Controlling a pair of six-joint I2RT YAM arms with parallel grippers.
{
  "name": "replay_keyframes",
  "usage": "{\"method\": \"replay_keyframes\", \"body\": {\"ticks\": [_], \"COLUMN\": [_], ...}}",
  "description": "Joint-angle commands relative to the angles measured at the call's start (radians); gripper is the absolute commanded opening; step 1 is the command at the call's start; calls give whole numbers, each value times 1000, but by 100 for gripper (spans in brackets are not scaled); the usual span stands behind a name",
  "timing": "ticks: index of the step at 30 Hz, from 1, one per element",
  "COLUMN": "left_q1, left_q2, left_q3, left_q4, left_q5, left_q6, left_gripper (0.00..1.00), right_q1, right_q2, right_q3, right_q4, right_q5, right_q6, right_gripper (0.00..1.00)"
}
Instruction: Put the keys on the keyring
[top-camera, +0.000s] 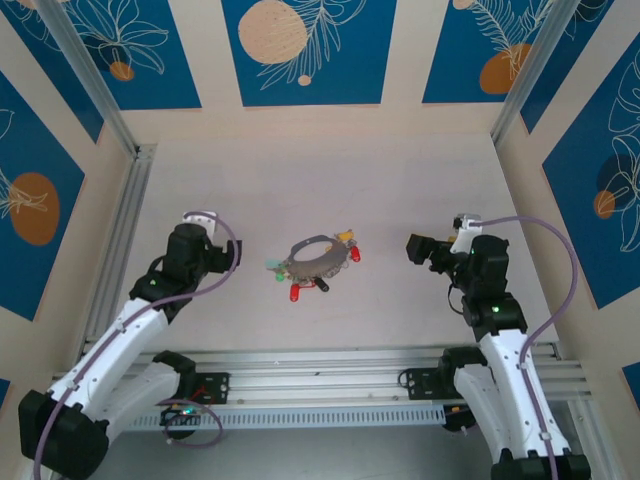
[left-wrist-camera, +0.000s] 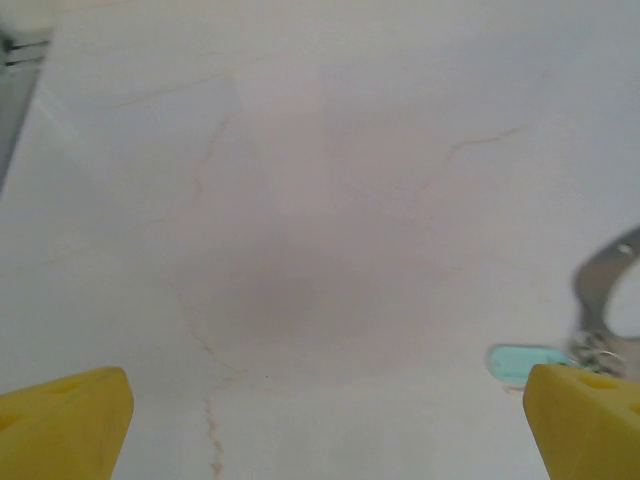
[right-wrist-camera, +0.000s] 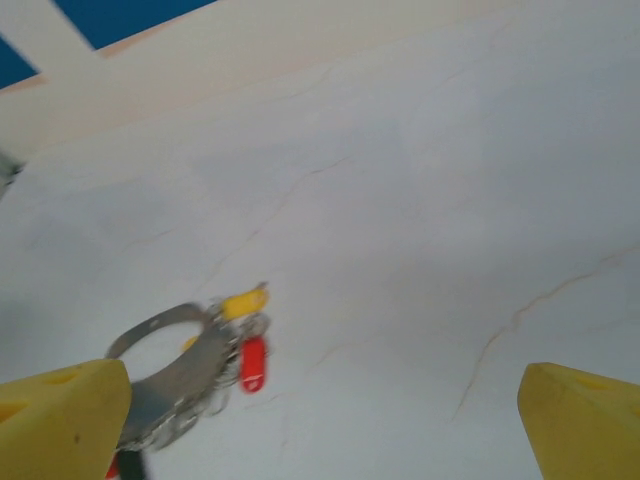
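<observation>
We are looking down on the pale table (top-camera: 400, 190), which is bearing everything in the scene. Our two arms are reaching up from its near edge: the left arm (top-camera: 130, 320) is bending in toward the middle from the left, and the right arm (top-camera: 500, 330) is doing the same from the right.

In the left wrist view the left gripper (left-wrist-camera: 325, 425) is standing wide open, its yellow fingers (left-wrist-camera: 65, 420) sitting at the two lower corners with bare table between them. The right gripper (right-wrist-camera: 320, 425) is likewise spread wide and gripping nothing, its yellow fingertips (right-wrist-camera: 60, 420) sitting far apart over the table.

The keyring (top-camera: 312, 258) is lying flat near the middle of the table, between the two arms and apart from both grippers. In the right wrist view we are seeing the keyring (right-wrist-camera: 175, 365) low on the left, just beside the left finger. In the left wrist view its grey band (left-wrist-camera: 600, 280) is showing at the right edge.

The keys are clustering around the loop. A yellow key (top-camera: 345, 238) and a red key (top-camera: 354, 255) are lying at its far right side, a second red key (top-camera: 296, 292) at its near side, and a green key (top-camera: 272, 266) at its left. We cannot tell whether each one is threaded onto the loop or only touching it.
</observation>
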Motion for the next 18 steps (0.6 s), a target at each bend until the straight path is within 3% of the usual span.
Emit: {"method": "replay_keyframes", "body": {"ticks": [1, 7, 13, 15, 16, 18], "left_q1": [45, 103, 169, 189, 200, 222], "left_q2": [20, 138, 343, 421, 464, 551], "left_q3": [-68, -190, -265, -275, -279, -292], "left_q4": [222, 532, 887, 994, 1051, 1155], "left_q5": [-141, -198, -184, -155, -131, -99], "left_q6": [48, 114, 146, 149, 156, 145], "left_gripper": [100, 100, 100, 100, 100, 100], "right_q1": [-46, -124, -114, -109, -108, -99], "right_q2": [76, 311, 574, 660, 686, 745], "right_q3": [-88, -179, -196, -155, -97, -77], "right_q4": [307, 627, 946, 977, 874, 879], "right_q5": [-42, -123, -121, -129, -136, -166], "right_q6": [-85, -74, -160, -169, -179, -201], "right_gripper": [99, 99, 99, 99, 99, 99]}}
